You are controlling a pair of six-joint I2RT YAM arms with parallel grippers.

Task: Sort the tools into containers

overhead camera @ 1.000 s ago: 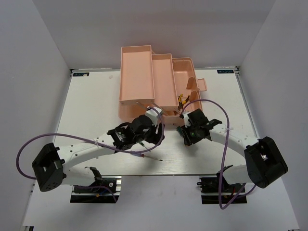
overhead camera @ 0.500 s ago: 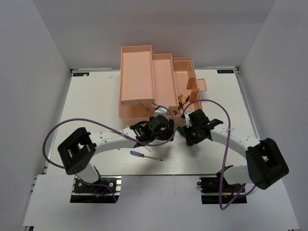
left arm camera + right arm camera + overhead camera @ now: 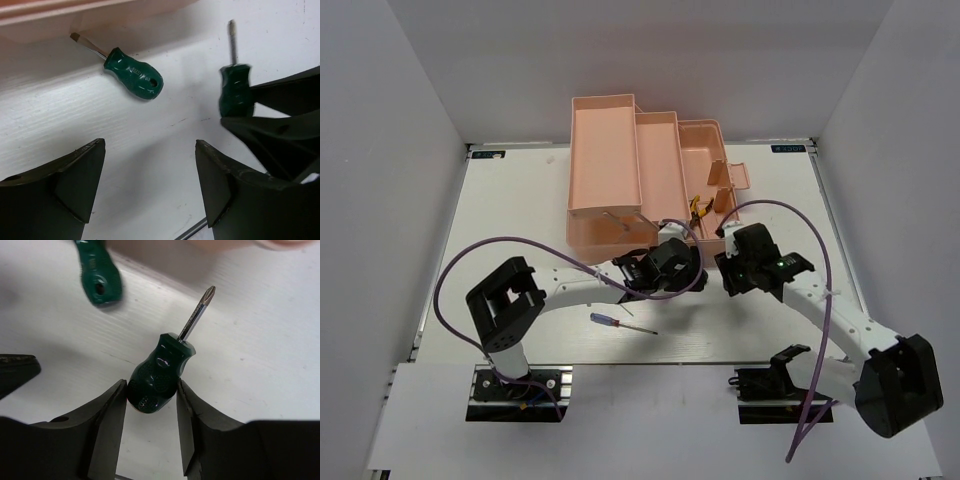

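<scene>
Right gripper [image 3: 150, 392] clamps a stubby green screwdriver [image 3: 161, 371]; left gripper [image 3: 149, 155] hangs open near the second screwdriver [image 3: 135, 80] on the desk [image 3: 150, 122].

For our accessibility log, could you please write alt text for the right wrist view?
The right gripper clasps a stubby green screwdriver by its handle, Phillips tip pointing away over the table. A second green screwdriver lies blurred beyond.

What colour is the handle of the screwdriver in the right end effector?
The screwdriver handle is dark green; clearest in the right wrist view.
</scene>
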